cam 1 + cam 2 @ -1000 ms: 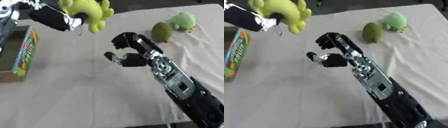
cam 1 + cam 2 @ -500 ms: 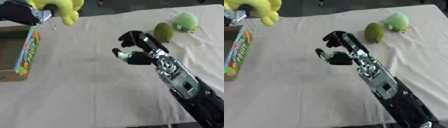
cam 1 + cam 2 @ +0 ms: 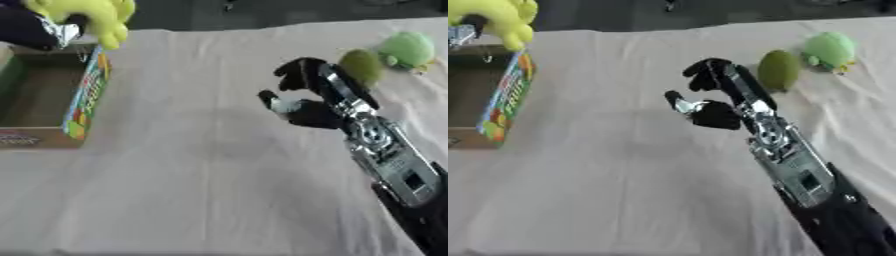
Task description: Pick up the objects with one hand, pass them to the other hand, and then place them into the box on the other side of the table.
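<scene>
My left hand (image 3: 39,31) is at the top left, shut on a yellow-green plush toy (image 3: 92,14) that hangs over the far right corner of the open cardboard box (image 3: 86,95). My right hand (image 3: 715,97) hovers over the middle of the table, fingers curled and holding nothing. An olive-green oval object (image 3: 778,69) lies just right of that hand. Beside it, further right, sits a light green plush toy (image 3: 830,50).
A white cloth (image 3: 210,190) covers the table. The box has a colourful printed side and stands at the left edge. Beyond the table's far edge the background is dark.
My left hand has carried the yellow-green toy leftward, from over the cloth to above the box. The right hand has stayed over the middle of the table. The camera has shifted.
</scene>
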### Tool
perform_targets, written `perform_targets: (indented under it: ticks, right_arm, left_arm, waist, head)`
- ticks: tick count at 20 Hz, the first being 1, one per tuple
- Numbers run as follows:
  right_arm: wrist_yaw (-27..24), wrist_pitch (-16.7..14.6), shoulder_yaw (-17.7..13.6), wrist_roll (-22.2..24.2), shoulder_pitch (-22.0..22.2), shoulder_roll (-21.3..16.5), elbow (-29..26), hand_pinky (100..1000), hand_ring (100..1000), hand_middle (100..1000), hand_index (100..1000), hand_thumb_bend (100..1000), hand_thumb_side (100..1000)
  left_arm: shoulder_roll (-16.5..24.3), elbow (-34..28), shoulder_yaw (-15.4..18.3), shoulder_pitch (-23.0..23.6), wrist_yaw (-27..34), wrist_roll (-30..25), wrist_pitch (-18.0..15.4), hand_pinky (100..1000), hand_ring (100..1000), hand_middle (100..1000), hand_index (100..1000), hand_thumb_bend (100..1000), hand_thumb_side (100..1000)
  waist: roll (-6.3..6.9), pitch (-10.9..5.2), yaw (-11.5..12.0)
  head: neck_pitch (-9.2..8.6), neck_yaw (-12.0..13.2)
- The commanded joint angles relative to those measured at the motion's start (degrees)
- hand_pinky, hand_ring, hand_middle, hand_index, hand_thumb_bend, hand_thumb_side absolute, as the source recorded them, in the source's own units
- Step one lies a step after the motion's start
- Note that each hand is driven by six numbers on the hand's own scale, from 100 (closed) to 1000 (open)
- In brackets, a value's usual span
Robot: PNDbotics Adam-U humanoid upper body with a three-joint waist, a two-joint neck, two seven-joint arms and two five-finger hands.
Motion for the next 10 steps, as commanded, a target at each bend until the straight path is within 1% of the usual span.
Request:
perform_targets:
  ticks: [1,10]
  right_arm:
    - [0.10,-0.11,-0.78,-0.41,-0.91,-1.26,-1.16,773,654,506,668,423,226]
    - [-0.06,-0.18,-1.11,-1.08,-1.10,-1.41,-1.54,771,650,502,666,424,224]
  left_arm:
    - [2.78,3.22,1.90,-0.20,-2.37,1.41,-0.56,614,629,562,529,189,100]
    - [3.88,11.64,3.73,1.43,-6.13,3.58,-1.56,619,628,562,532,208,100]
  waist:
    - [-0.04,-0.71,-0.06]
    - [-0.12,-0.59,-0.19]
  head:
    - [-0.69,1.10]
    - [-1.14,2.99]
